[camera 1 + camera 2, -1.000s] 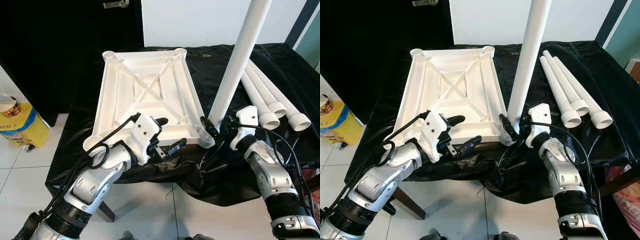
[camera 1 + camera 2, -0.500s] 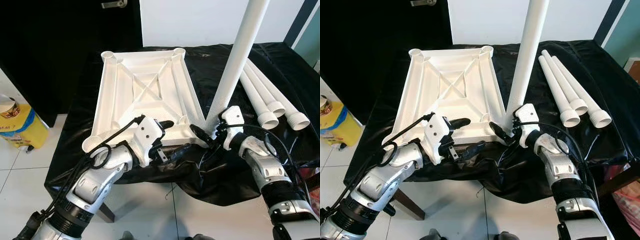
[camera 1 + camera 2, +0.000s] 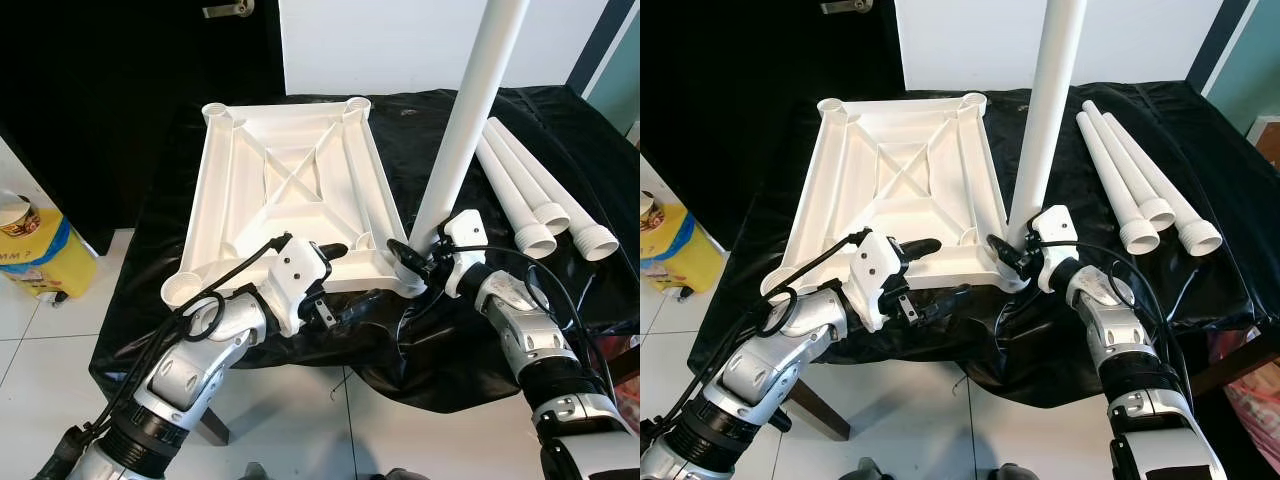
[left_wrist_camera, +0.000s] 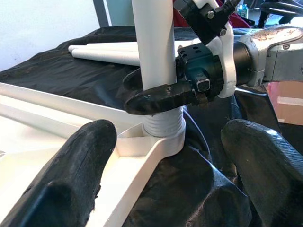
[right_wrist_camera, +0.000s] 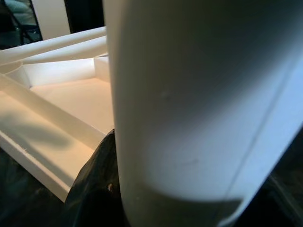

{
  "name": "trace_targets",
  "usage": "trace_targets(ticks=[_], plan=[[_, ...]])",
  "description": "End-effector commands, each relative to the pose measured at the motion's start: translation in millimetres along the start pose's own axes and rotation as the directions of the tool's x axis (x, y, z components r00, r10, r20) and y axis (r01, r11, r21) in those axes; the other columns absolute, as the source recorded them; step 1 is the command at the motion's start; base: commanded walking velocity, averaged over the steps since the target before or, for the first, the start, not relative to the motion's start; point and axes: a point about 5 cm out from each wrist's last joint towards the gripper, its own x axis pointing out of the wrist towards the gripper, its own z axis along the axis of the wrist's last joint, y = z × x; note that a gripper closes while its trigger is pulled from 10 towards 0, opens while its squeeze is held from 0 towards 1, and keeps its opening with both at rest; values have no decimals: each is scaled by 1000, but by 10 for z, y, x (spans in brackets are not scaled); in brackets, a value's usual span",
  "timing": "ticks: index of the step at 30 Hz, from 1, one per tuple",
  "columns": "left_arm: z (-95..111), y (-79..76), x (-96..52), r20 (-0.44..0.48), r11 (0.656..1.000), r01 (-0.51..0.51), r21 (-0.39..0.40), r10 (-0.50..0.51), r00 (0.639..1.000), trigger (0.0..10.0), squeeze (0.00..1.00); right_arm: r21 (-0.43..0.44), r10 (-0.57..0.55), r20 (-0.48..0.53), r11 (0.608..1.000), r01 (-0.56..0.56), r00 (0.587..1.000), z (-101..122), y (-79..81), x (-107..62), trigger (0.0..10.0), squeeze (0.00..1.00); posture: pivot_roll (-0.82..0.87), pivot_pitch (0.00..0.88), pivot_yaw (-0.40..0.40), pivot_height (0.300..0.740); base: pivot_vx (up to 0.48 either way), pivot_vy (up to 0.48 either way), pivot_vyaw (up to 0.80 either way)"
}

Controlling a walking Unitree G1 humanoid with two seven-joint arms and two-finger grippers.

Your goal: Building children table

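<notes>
Covering table, black sheet (image 3: 560, 300); white wall behind. Tabletop (image 3: 290, 190) inverted. Leg (image 3: 462, 120) upright in its near-right corner socket, clamped by right gripper (image 3: 1015, 250). Left gripper (image 3: 345, 275) spread wide at tabletop's near edge.

- We see a smooth white plastic tabletop (image 3: 290, 190) and matching leg (image 3: 462, 120).
- Crinkled glossy black sheeting (image 3: 440, 340) drapes our surface.
- Our end-effector fingers (image 4: 90, 156) look matt, rubbery.
</notes>
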Motion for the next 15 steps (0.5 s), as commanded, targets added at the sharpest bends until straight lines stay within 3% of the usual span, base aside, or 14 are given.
trace_targets(ticks=[1, 3, 5, 6, 7, 9, 10, 13, 15], plan=[[-2, -34, -10, 3, 999, 51, 14, -51, 999, 10000, 0, 15, -24, -79, 1000, 25, 997, -186, 29, -68, 10000, 0, 17, 52, -27, 740, 0, 0, 0], [-12, -45, -13, 3, 999, 51, 12, -51, 999, 10000, 0, -2, -124, -91, 992, 124, 988, -204, 9, -67, 10000, 0, 3, 61, -25, 740, 0, 0, 0], [-12, -45, -13, 3, 999, 51, 12, -51, 999, 10000, 0, -2, -124, -91, 992, 124, 988, -204, 9, -67, 10000, 0, 3, 61, -25, 740, 0, 0, 0], [-15, -50, -6, 4, 999, 52, 10, -52, 999, 10000, 0, -5, -201, -92, 980, 201, 975, -203, 0, -69, 10000, 0, -3, 63, -25, 740, 0, 0, 0], [-15, -50, -6, 4, 999, 52, 10, -52, 999, 10000, 0, -5, -201, -92, 980, 201, 975, -203, 0, -69, 10000, 0, -3, 63, -25, 740, 0, 0, 0], [-20, -43, 22, 8, 998, 56, 8, -56, 998, 10000, 0, 28, -361, -98, 931, 365, 927, -206, 34, -70, 10000, 0, -26, 59, -17, 740, 0, 0, 0], [-20, -43, 22, 8, 998, 56, 8, -56, 998, 10000, 0, 28, -361, -98, 931, 365, 927, -206, 34, -70, 10000, 0, -26, 59, -17, 740, 0, 0, 0], [-8, -17, 64, 20, 998, 63, 14, -63, 998, 10000, 0, 90, -537, -121, 831, 548, 835, -218, 125, -66, 10000, 0, -49, 53, -6, 740, 0, 0, 0], [-4, -10, 69, 22, 998, 64, 15, -64, 998, 10000, 0, 98, -566, -124, 810, 578, 815, -218, 144, -67, 10000, 0, -49, 53, -6, 740, 0, 0, 0]])
